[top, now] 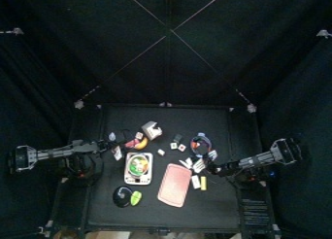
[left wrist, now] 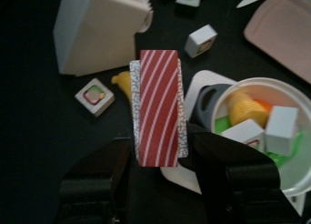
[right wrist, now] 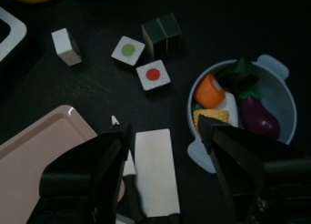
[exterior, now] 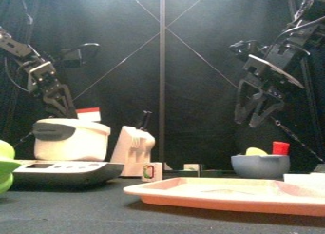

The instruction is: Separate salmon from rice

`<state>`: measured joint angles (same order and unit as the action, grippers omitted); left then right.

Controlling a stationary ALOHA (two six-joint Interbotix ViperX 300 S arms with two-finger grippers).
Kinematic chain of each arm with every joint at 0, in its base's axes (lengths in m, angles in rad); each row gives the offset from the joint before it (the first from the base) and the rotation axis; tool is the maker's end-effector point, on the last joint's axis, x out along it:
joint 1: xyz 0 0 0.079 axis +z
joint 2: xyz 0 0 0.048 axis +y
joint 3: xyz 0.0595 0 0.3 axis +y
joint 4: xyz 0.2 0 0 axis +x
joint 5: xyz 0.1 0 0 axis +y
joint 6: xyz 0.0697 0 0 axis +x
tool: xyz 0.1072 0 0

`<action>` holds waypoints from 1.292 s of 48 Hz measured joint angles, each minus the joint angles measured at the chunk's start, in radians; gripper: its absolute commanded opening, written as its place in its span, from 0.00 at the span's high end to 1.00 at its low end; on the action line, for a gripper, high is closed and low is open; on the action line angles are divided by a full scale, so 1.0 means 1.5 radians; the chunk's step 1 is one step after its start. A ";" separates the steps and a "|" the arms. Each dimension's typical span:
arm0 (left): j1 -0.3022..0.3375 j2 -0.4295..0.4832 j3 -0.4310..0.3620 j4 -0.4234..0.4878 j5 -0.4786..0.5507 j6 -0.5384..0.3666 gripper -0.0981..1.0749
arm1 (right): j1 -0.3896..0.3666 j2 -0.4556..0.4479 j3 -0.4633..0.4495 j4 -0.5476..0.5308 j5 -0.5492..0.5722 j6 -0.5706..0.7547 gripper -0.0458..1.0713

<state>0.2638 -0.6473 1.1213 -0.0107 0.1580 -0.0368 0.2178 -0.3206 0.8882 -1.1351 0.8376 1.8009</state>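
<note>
In the left wrist view the salmon is a red slab with pale stripes. It lies on a white speckled rice block whose edge shows along its side. My left gripper is shut on this piece and holds it above the table, at the left in the top view. My right gripper stands open low over the table at the right. A white cleaver lies on the table below its jaws.
A white bowl of toy food sits under the left gripper, on a white appliance. A blue bowl of toy vegetables, small cubes and a pink tray lie near the right gripper.
</note>
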 measured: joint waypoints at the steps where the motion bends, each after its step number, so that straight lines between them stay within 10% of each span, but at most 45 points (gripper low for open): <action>1: -0.010 0.000 0.000 -0.001 -0.010 0.001 0.45 | 0.002 0.000 -0.001 -0.011 -0.001 -0.008 0.14; 22: -0.166 0.078 -0.056 -0.007 -0.214 0.001 0.45 | 0.036 -0.009 -0.042 -0.070 -0.093 -0.148 0.15; 62: -0.229 0.398 -0.258 0.086 -0.294 0.005 0.45 | 0.038 -0.053 -0.064 -0.209 -0.326 -0.159 0.15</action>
<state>-0.0798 -0.0506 0.7348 0.1181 -0.2823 -0.0291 0.2746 -0.4004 0.7915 -1.4481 0.3482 1.5631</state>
